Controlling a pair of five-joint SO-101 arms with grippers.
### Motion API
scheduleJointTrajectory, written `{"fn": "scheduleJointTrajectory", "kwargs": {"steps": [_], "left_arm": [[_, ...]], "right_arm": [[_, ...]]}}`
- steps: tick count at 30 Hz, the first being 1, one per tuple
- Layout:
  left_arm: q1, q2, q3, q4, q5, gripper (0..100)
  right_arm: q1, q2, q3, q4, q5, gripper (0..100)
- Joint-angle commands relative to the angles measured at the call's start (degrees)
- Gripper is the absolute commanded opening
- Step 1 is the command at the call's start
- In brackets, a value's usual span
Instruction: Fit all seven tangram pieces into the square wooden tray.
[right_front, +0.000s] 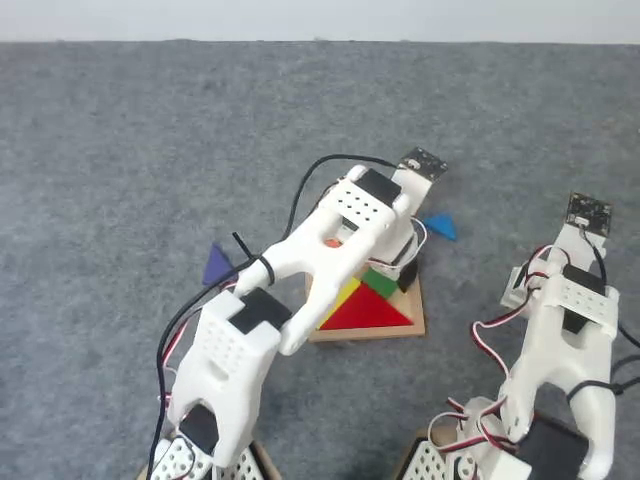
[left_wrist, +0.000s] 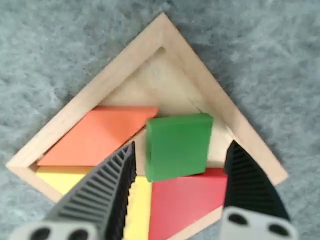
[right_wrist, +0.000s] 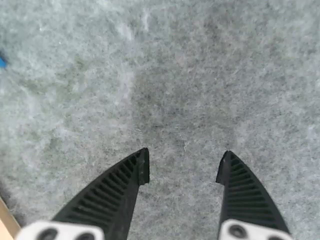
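The grey felt table (right_front: 120, 150) is bearing the square wooden tray (left_wrist: 200, 67); the red triangle (left_wrist: 185, 205), orange parallelogram (left_wrist: 97, 135), yellow piece (left_wrist: 137, 210) and green square (left_wrist: 177, 147) are lying inside it; the left gripper (left_wrist: 181, 147) is hovering with its fingers released either side of the green square; the right gripper (right_wrist: 185, 160) is hanging spread over bare felt; the blue triangle (right_front: 440, 227) and purple triangle (right_front: 216, 265) are lying outside the tray.

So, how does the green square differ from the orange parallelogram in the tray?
The green square has right corners; the orange parallelogram is slanted and longer. The orange parallelogram lies along the wall of the wooden tray; the green square sits nearer the middle, inside the open left gripper. Both lie within the tray.
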Motion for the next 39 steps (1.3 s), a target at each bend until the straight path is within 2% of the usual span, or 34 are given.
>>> {"fn": "scheduleJointTrajectory", "kwargs": {"steps": [1, 5, 16, 20, 25, 29, 34, 39], "left_arm": [[3.78, -1.58, -1.63, -0.70, 0.88, 28], [5.10, -1.14, -1.54, -0.88, 0.88, 28], [2.99, -1.76, -4.44, -0.79, 0.26, 27], [-0.44, -3.96, -7.25, 0.88, -0.88, 27], [-6.51, -14.33, -4.62, 0.44, -0.97, 27], [-12.13, -23.30, 4.18, -3.08, -1.76, 27], [-19.34, -33.76, 22.11, -10.99, -1.76, 27], [-26.99, -40.97, 36.53, -15.65, -3.60, 27]], "right_arm": [[-0.92, -2.33, -0.97, -0.92, -0.35, 23.5], [-0.84, -2.33, -0.97, -0.92, -0.35, 23.5], [-0.84, -2.33, -0.97, -0.92, -0.26, 23.5], [-0.84, -2.33, -0.97, -0.92, -0.26, 23.5], [-1.01, -2.33, -0.97, -0.84, -0.09, 23.5], [-1.19, -2.33, -1.14, -0.48, 1.85, 23.5], [-4.09, -2.33, -1.49, -0.31, 3.08, 23.5], [-8.84, -1.80, -7.56, 6.81, 7.91, 23.6]]}}
